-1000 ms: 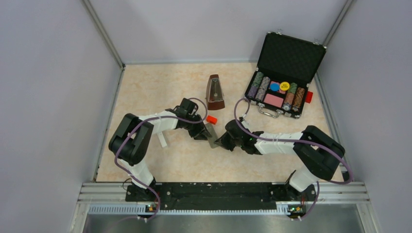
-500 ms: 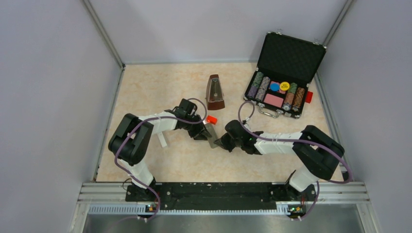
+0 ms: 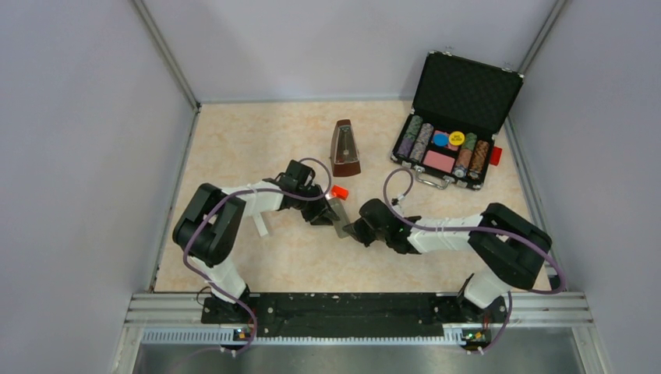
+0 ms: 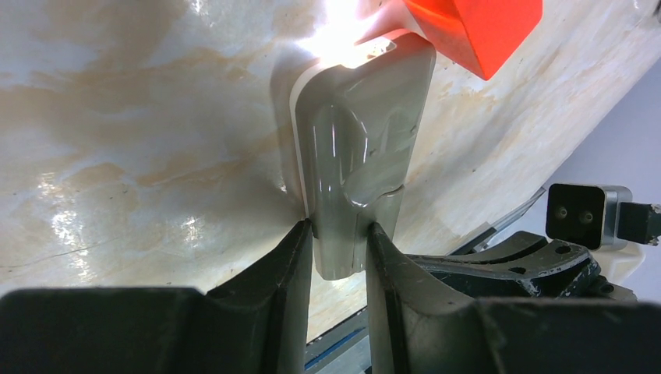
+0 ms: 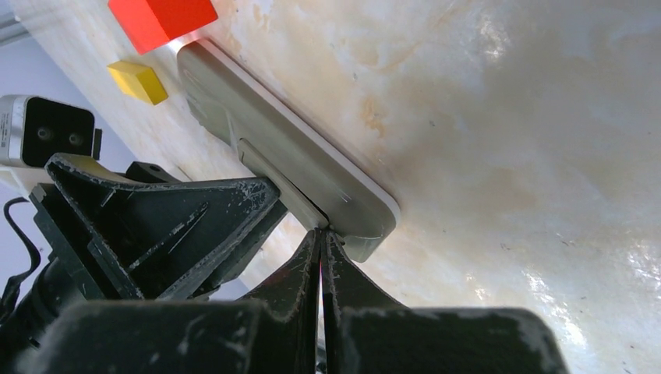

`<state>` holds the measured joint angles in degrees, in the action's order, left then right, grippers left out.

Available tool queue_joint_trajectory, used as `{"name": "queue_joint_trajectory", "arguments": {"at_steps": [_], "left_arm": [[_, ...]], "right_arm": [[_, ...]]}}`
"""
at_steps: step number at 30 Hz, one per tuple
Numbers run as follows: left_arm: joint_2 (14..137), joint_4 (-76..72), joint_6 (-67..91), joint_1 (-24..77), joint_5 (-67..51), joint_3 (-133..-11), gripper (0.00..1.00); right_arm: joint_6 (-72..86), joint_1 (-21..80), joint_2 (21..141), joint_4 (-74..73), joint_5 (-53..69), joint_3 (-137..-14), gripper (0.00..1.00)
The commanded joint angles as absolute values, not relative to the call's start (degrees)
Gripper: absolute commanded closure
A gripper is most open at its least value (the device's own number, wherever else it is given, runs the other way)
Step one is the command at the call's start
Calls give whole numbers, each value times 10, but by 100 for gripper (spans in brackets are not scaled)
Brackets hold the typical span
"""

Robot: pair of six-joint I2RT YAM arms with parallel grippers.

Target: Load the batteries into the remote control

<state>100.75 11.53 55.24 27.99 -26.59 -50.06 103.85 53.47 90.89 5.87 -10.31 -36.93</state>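
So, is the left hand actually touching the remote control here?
Touching. The left wrist view shows the left hand with both fingers pressed flat against opposite sides of the remote control, with no gap on either side.

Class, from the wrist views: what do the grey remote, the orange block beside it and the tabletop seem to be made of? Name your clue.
The remote control: likely moulded plastic, glossy grey, with soft highlights and rounded edges. The orange block: matte, sharp-edged, uniform colour; plastic or painted wood. The tabletop: marble-patterned, glossy glare; possibly laminate.
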Motion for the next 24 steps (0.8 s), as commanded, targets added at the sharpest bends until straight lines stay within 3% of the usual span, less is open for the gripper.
{"name": "queue_joint_trajectory", "arguments": {"at_steps": [1,8,11,17,24], "left_arm": [[1071,135,512,306,-161,-450,100],[1029,90,485,305,-124,-427,100],[1013,40,478,306,-138,-410,91],[983,-10,458,306,-140,-393,74],[982,-28,441,325,-141,-389,72]], "right_arm": [[1000,545,991,134,-186,-346,100],[977,560,992,243,-224,-297,100],[979,565,1000,247,-234,-293,100],[953,571,997,165,-257,-323,100],[910,572,1008,36,-288,-398,100]]}}
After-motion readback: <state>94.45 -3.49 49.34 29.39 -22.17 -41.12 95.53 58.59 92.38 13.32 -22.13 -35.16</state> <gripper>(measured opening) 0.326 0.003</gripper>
